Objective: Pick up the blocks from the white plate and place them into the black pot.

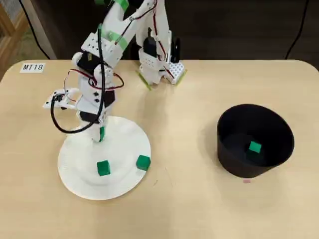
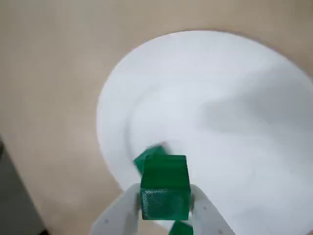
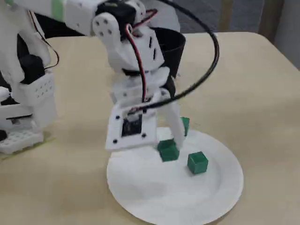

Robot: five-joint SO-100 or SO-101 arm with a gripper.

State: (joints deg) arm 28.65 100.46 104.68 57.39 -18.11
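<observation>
Item: green blocks, 4 seen.
- 1 in your gripper [image 2: 165,208], jaws closed on its 2 opposite flat faces; held block [image 2: 165,188] hangs just above the white plate [image 1: 75,172].
- 2 loose on the plate: center block [image 1: 103,168], rim block [image 1: 143,163].
- 1 in the black pot [image 1: 234,164], right side of the overhead view: potted block [image 1: 254,147].

Handling, judged: light, rigid, ribbed printed faces, likely grippy. Take each across parallel faces, mid-height.

Four green blocks show: three [image 1: 103,168] [image 1: 143,162] [image 1: 101,133] over the plate [image 1: 75,169], one [image 1: 254,147] inside the pot [image 1: 234,164]. There is one plate and one pot.
</observation>
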